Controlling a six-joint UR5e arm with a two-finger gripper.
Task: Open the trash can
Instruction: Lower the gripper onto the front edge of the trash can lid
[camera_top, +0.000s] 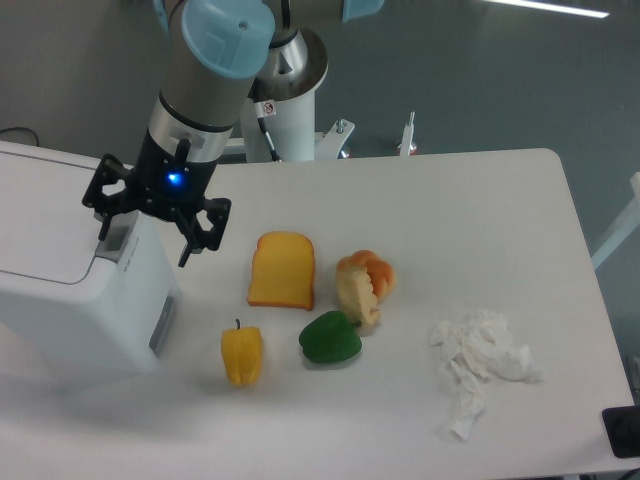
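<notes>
Presently, worktop (480, 210): white, grey floor behind
Trash can (60, 280): one, left edge, lid shut
Pincer (142, 225): spread open, empty, over the can's right edge
Foods: one bread slice (282, 270), one roll (364, 285), two peppers
Tissue (478, 375): one, crumpled

light: bright, even, from overhead (ceiling strip top right) | shadows: soft | focus: sharp, slight grain

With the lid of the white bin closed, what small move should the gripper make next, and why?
Probably a short move down, to bring a finger onto the grey push-latch. The open black two-finger gripper hangs at the right top edge of the large white boxy plastic trash can, straddling the latch, and the flat lid looks shut.
</notes>
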